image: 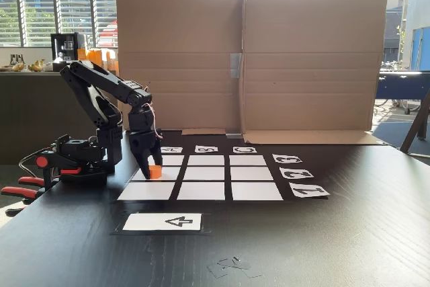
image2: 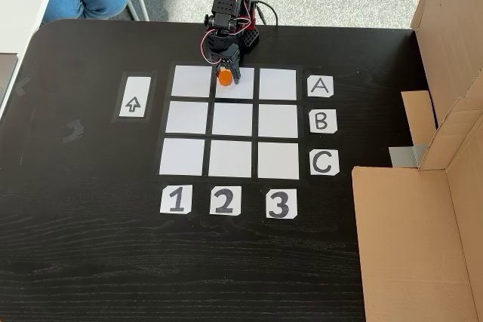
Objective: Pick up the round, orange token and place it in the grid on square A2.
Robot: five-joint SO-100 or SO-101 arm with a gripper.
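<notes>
A fixed view from above shows the gripper (image2: 226, 75) letting go of the token (image2: 224, 78), its fingers opening around the orange piece over square A2 (image2: 234, 88), the middle cell of the row beside label A in the grid (image2: 232, 158). In a fixed view from the side, the token (image: 155, 171) sits low, at or just above the paper; contact cannot be told. Since the token already lies over its cell, I judge the coming move is to finish the release, then straight up.
</notes>
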